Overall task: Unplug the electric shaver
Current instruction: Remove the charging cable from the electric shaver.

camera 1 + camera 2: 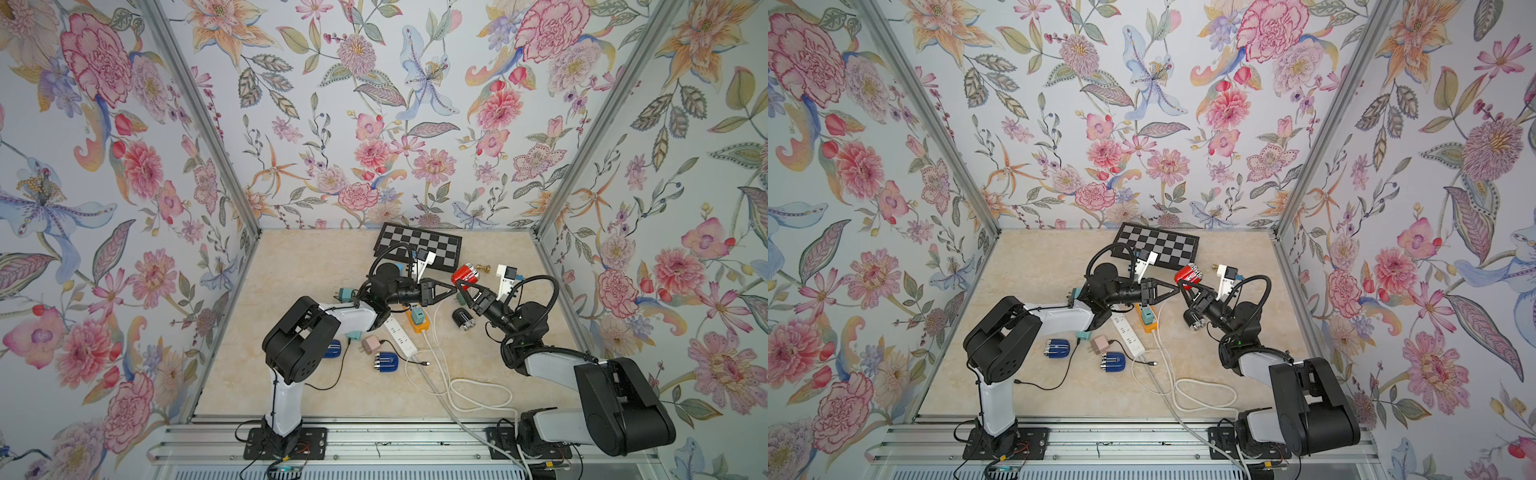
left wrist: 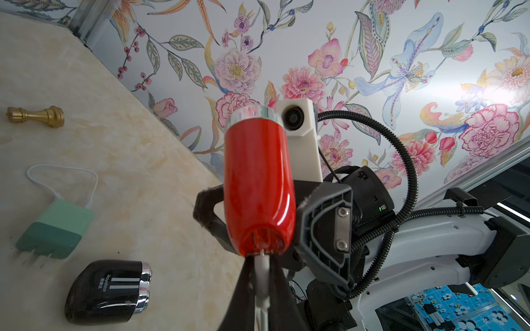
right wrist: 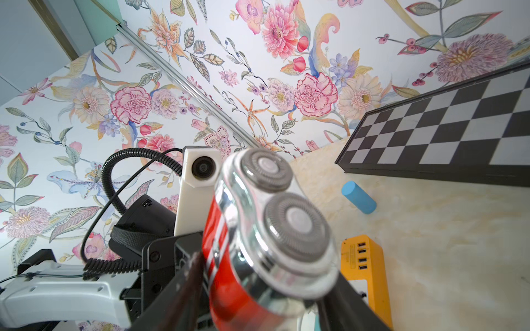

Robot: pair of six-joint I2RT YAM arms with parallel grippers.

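The red electric shaver (image 1: pixel 467 275) (image 1: pixel 1188 275) with a chrome twin-head top hangs above the table behind the power strips. My right gripper (image 1: pixel 465 286) (image 3: pixel 266 286) is closing on its body (image 3: pixel 229 258), one finger on each side. In the left wrist view those fingers (image 2: pixel 208 209) flank the red shell (image 2: pixel 258 183). My left gripper (image 1: pixel 453 287) (image 2: pixel 259 266) is shut on the white cable plug (image 2: pixel 262 265), which meets the shaver's base. How deep the plug sits in the socket is hidden.
A black shaver (image 1: pixel 462 319) (image 2: pixel 109 289) and a green charger (image 2: pixel 54 229) lie under the right arm. An orange power strip (image 1: pixel 417 320) (image 3: pixel 364 275), a white power strip (image 1: pixel 400 336) and white cables lie mid-table. Behind are a chessboard (image 1: pixel 417 247), a gold chess piece (image 2: pixel 37 116) and a blue cylinder (image 3: pixel 358 197).
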